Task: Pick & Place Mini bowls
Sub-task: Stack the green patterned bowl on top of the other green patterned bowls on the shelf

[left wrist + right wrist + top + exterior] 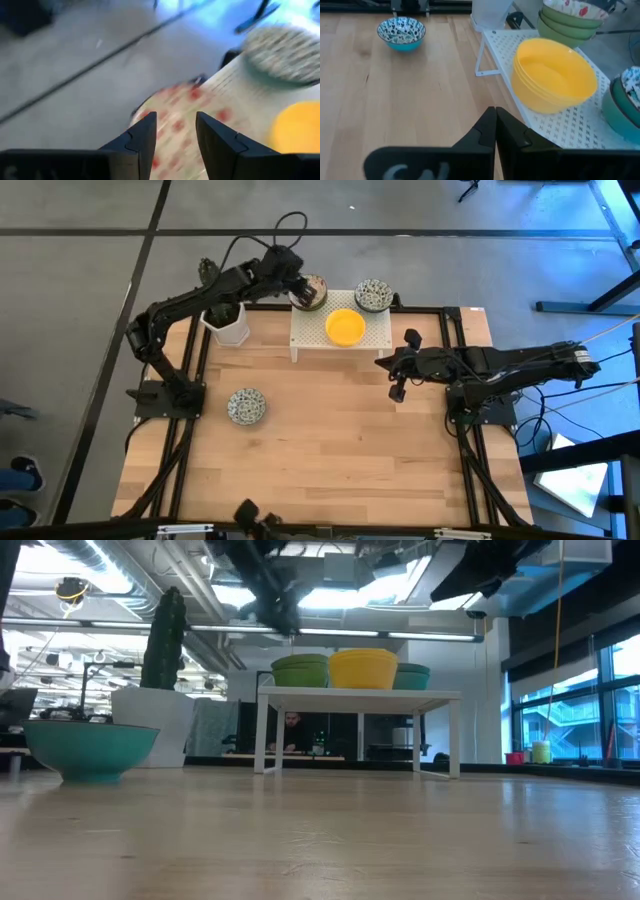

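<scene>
A stack of green bowls with red-speckled insides (310, 290) stands on the far left corner of the white perforated stand (303, 340). Beside it on the stand are a yellow stack (345, 327) and a teal stack with grey-green pattern (374, 295). One patterned teal bowl (246, 406) sits alone on the table's left. My left gripper (175, 135) is open just above the speckled stack (175, 125); in the low view it (282, 615) hangs clear of the stack (300, 670). My right gripper (495, 125) is shut and waits right of the stand (398, 378).
A white pot with a cactus (228, 323) stands left of the stand, under the left arm. Bare wood lies across the table's middle and near side. The right arm stretches in from the table's right edge.
</scene>
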